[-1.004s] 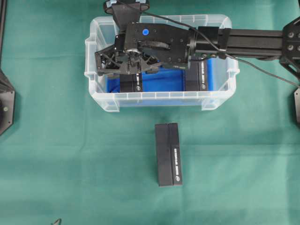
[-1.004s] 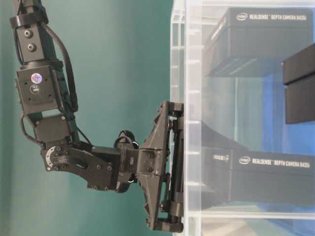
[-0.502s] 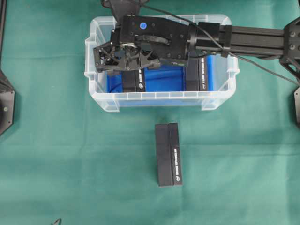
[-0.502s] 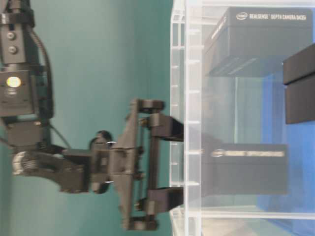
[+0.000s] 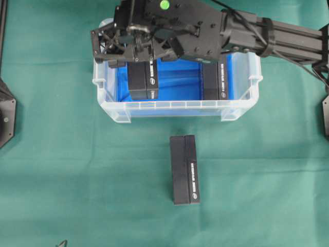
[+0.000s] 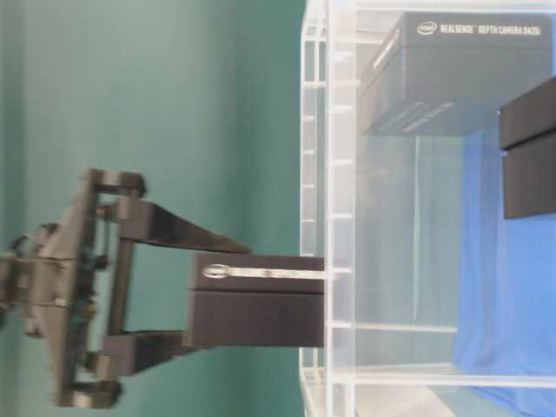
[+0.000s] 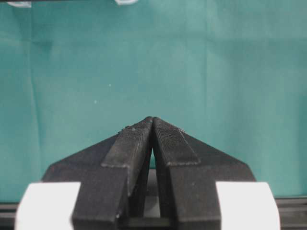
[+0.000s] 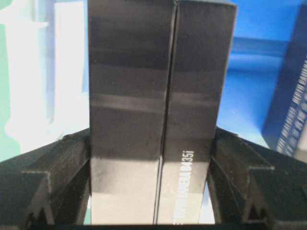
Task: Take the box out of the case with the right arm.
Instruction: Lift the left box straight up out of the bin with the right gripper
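Note:
The clear case (image 5: 177, 109) with its blue-lined bottom stands at the table's far middle. My right gripper (image 5: 141, 57) hangs over the case's left half, shut on a black box (image 5: 143, 82) that stands on end. In the table-level view the gripper (image 6: 221, 295) holds this box (image 6: 256, 300) almost wholly outside the case wall (image 6: 330, 174), only its lower end level with the rim. The right wrist view has the box (image 8: 153, 96) filling the gap between both fingers (image 8: 57, 172). My left gripper (image 7: 152, 120) is shut and empty above bare green cloth.
A second black box (image 5: 216, 82) stands in the right half of the case. Another black box (image 5: 185, 170) lies on the green cloth in front of the case. Black arm bases sit at the left edge (image 5: 6, 113) and the right edge (image 5: 325, 116).
My right gripper has risen away from the case bottom, lifting the box with it up to the rim. The other boxes and the left gripper have not moved.

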